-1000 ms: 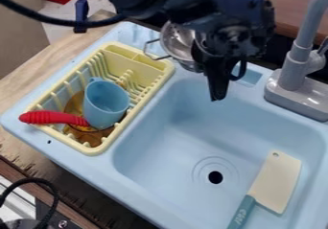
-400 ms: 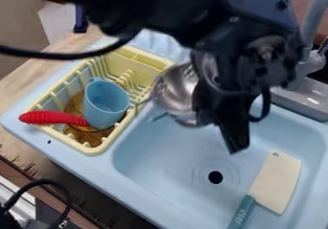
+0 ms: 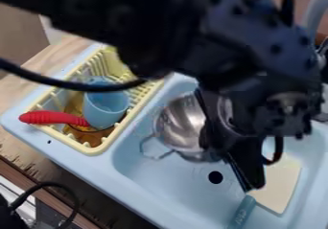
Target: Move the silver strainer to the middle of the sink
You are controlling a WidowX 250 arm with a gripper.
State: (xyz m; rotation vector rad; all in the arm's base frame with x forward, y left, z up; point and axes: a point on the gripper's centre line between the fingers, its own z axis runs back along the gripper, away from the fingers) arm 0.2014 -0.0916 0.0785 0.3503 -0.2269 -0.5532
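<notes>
The tool (image 3: 236, 165) is clamped on the silver strainer (image 3: 182, 123), probably light, stiff and slick; the rim (image 3: 157, 127) looks the surest hold.

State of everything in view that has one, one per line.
Silver strainer: in the claw, tilted; touching sink bottom, can't tell
Claw: shut on the strainer
Blue cup: mouth up, in the dish rack
Red handle: sticking out over the rack's rim
Drain: uncovered
Cleaver: lying flat in the sink
</notes>
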